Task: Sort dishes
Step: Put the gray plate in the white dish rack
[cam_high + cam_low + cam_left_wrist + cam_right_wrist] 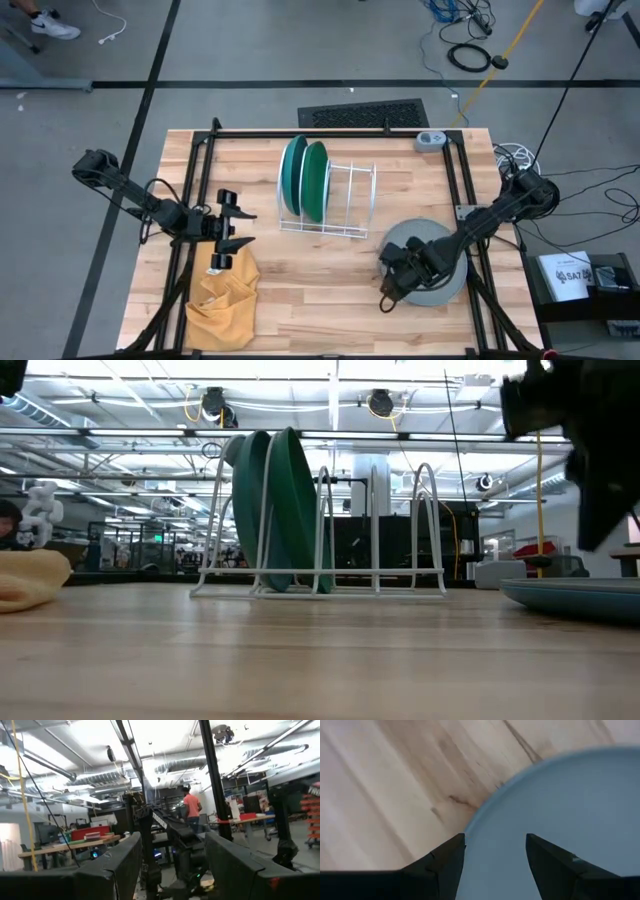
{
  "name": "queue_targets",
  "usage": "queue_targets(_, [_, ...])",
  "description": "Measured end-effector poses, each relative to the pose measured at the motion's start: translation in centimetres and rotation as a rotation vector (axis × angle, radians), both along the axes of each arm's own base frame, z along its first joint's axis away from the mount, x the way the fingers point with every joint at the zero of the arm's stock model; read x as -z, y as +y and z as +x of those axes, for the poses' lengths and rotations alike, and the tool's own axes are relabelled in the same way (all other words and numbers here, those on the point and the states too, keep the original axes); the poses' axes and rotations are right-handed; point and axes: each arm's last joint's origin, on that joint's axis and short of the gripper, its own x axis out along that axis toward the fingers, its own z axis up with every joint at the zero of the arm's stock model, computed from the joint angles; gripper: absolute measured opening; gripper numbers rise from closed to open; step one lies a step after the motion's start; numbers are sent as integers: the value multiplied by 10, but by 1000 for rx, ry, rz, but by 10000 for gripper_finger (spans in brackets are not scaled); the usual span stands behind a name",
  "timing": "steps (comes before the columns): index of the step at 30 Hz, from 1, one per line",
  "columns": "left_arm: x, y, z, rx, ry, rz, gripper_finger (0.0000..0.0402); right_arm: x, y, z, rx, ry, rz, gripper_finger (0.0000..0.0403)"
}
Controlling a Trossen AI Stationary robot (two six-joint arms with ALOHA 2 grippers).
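A teal plate and a dark green plate stand on edge in the white wire rack; both also show in the low view. A pale grey-blue plate lies flat on the table at the right. I cannot tell whether another plate lies under it. My right gripper is open above this plate's left rim, one finger over the table and one over the plate. In the low view it hangs clear of the plate. My left gripper is open and empty at the left.
A mustard-yellow cloth lies bunched at the near left, just below my left gripper. The rack has free slots on its right side. A black frame runs round the table. A person stands far off in the room.
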Motion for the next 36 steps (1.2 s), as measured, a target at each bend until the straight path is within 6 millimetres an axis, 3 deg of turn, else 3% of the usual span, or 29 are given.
queue_targets(4, [0,0,0,8,3,-16,217,16,3,-3,37,6,15,203])
queue_targets(16, [3,-1,1,40,42,-67,217,51,17,17,54,13,28,198])
queue_targets(20, [3,-1,1,41,45,-67,217,47,19,20,27,14,24,156])
queue_targets(27, [4,-1,2,51,52,-87,217,39,23,24,-26,25,31,20])
queue_targets(36, [4,-1,2,52,52,-88,217,19,29,33,-109,36,-5,5])
